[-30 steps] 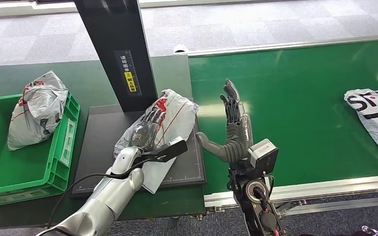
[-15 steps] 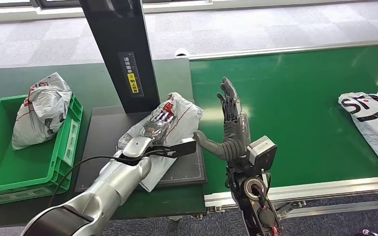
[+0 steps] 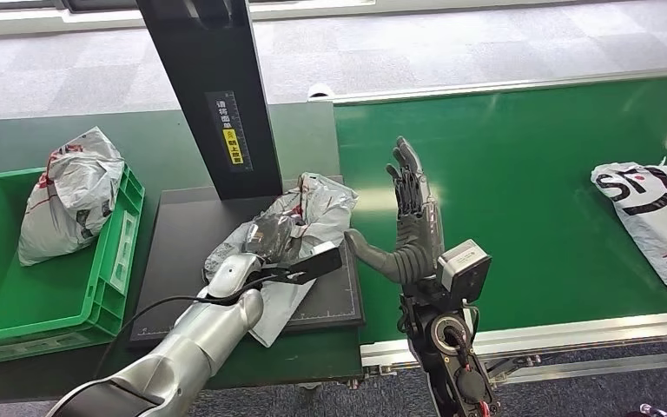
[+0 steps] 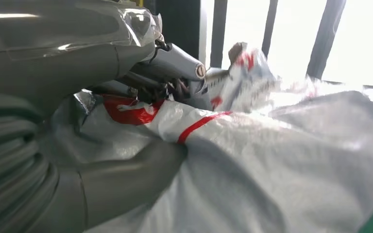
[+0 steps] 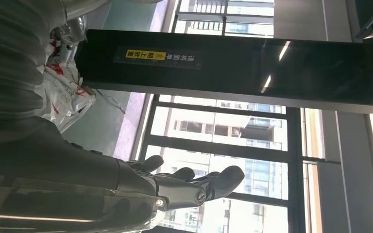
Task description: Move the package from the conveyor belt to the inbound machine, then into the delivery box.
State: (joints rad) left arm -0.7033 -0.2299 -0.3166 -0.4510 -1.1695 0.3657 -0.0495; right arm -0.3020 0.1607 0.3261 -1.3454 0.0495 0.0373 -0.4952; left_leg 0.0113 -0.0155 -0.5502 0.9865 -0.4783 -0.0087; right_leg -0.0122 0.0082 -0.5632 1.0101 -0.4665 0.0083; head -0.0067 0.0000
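The left hand [image 3: 271,236] is now gripping and bunching the package [image 3: 308,213] on the machine [image 3: 182,234], lifting toward the box [image 3: 95,300]; the right hand [image 3: 410,228] is hovering wide.

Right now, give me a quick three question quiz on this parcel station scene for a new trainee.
1. True or false: the left hand grips the package lying on the black platform of the inbound machine.
2. Multiple choice: where does the bag marked with black letters lie? A) in the green crate B) on the green conveyor belt C) on the floor
3. Fill in: the right hand is raised over the belt, fingers spread, holding ____.

Key: 1 true; 2 B; 3 nothing. The green crate holds a different grey bag.
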